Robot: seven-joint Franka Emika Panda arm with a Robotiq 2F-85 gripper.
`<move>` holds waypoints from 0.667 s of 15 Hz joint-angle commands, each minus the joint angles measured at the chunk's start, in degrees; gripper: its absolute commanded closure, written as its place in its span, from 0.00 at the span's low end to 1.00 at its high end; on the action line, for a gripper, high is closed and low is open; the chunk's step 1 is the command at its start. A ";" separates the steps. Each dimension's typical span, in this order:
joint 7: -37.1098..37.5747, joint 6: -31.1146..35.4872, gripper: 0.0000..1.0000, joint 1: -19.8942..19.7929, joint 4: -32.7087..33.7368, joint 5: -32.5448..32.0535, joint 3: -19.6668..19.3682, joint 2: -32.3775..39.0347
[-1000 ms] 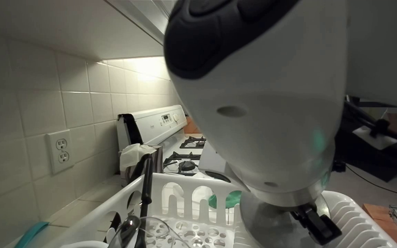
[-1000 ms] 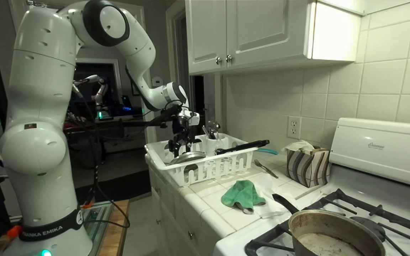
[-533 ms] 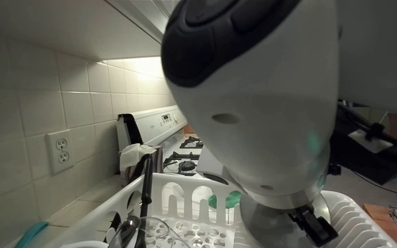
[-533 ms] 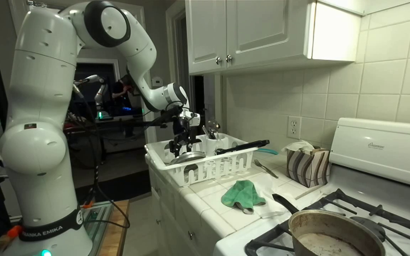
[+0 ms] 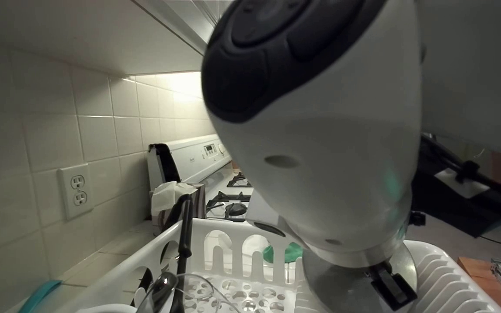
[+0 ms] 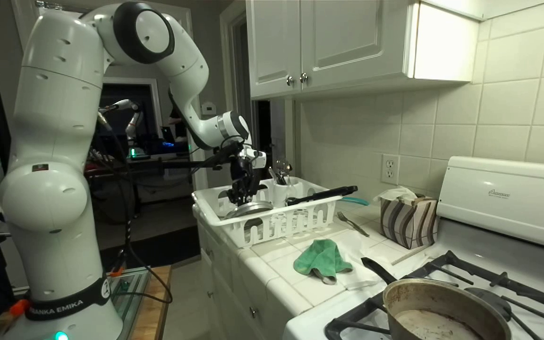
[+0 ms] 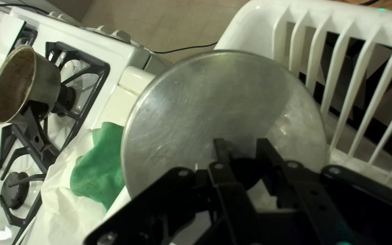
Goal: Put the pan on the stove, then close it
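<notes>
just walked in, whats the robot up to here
The robot arm is working over the white dish rack, where its claw straddles the black knob of a metal lid. I can't tell whether it has a firm grip yet. The lid is still in the rack. The pan already sits on the stove, uncovered, so the lid is probably meant for it.
</notes>
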 commanded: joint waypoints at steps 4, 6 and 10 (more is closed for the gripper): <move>-0.32 -0.94 0.94 0.51 1.62 -1.65 0.28 0.79; 0.19 -4.49 0.94 1.70 1.79 -1.74 1.06 -1.82; 2.35 -15.71 0.94 3.24 2.21 -1.09 2.84 -7.54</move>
